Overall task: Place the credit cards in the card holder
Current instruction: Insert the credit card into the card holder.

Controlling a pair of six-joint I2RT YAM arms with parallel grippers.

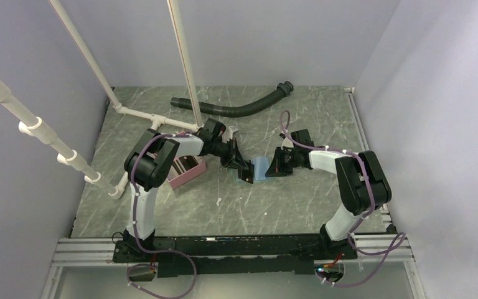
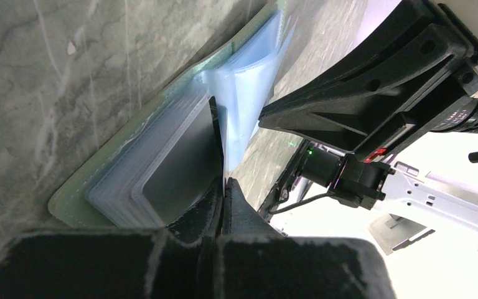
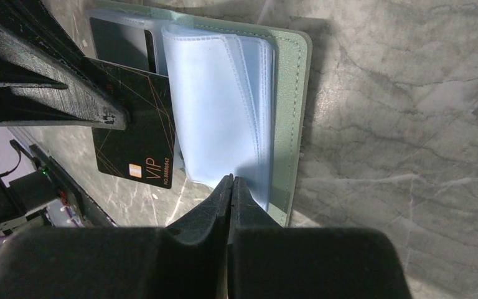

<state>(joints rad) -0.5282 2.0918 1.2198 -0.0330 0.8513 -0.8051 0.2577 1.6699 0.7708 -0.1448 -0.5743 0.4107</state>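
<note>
Left gripper (image 2: pixel 224 190): jaws pressed together on a flat rectangular black credit card (image 3: pixel 138 124) (gold line pattern, "VIP" printed at one end). The grip is on the card's 9 o'clock side in the right wrist view. In the left wrist view the card shows nearly edge-on, tilted up off the sleeve stack.

Right gripper (image 3: pixel 230 184): jaws together, with no gap visible. The tips pinch the 6 o'clock edge of the light-blue clear plastic sleeves (image 3: pixel 218 106) and lift them into a fan.

The sleeves belong to the open, thin, pale-green-covered card holder (image 3: pixel 287 93), which lies flat on the grey marbled table (image 1: pixel 224 205) at about centre. In the top view the left gripper is at the holder's 9 o'clock and the right gripper at its 3 o'clock, both touching it.

The card's 3 o'clock edge meets the sleeve fan. I can't tell whether it is inside a pocket. A dark panel sits in a sleeve at the card's 12 o'clock, and I can't tell whether it is a second card.

The pink open-topped square box (image 1: pixel 188 175) is at 9 o'clock of the left gripper, nearby. The black corrugated hose (image 1: pixel 236 111) is at 12 o'clock, well apart.
</note>
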